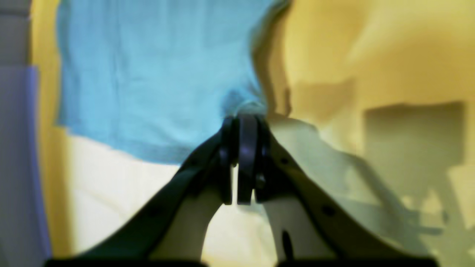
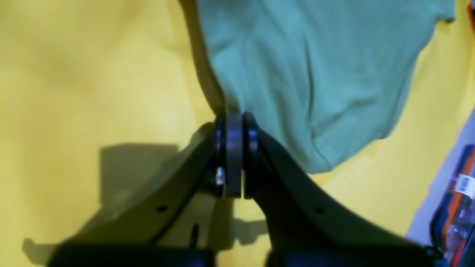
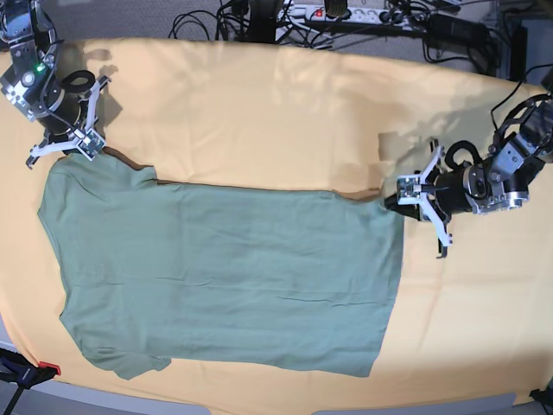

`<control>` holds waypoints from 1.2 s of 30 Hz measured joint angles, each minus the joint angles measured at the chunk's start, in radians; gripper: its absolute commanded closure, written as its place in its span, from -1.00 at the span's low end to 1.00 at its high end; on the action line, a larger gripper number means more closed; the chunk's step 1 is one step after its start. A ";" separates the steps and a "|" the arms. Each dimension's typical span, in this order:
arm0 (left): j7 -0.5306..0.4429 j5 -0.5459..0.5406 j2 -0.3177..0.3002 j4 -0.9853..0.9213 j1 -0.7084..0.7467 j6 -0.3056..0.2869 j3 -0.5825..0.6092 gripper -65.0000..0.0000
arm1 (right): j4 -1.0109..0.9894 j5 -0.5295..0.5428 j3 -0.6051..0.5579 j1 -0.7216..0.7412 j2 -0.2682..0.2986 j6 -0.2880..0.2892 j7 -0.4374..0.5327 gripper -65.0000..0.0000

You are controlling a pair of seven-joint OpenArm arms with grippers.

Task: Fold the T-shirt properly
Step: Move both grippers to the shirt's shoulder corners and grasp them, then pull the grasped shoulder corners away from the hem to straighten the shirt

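Sage-green T-shirt pinched at two far corners on the yellow-orange cloth.

The worktop [image 3: 259, 86], draped in yellow-orange cloth, carried the plain sage-green cotton T-shirt [image 3: 225, 277], spread flat across its near half, sleeves to the left. The left end effector [image 3: 404, 195], at the shirt's far right corner, was clamped on the fabric edge; the right end effector [image 3: 86, 147], at the far left shoulder, was likewise closed on the cloth of the shirt.

blurred T-shirt [image 1: 148, 74], top cropped

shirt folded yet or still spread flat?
Spread flat. The T-shirt lies in a single layer on the yellow cloth, both sleeves out, no fold visible.
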 measured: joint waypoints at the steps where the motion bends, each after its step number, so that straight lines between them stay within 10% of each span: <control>1: 0.000 -0.009 -0.008 0.010 0.000 -0.002 0.000 1.00 | 0.024 0.000 0.000 -0.021 0.000 -0.014 -0.021 1.00; 13: -0.001 -0.073 -0.070 0.039 -0.001 -0.163 0.000 1.00 | 0.254 -0.196 0.061 -0.337 0.001 -0.109 -0.096 1.00; 26: 0.000 -0.311 -0.320 0.317 0.005 -0.163 0.000 1.00 | 0.367 -0.193 0.140 -0.568 0.005 -0.110 -0.097 1.00; 36: 0.007 -0.284 -0.436 0.454 0.194 -0.164 0.000 1.00 | 0.367 -0.192 0.140 -0.706 0.005 -0.103 -0.119 1.00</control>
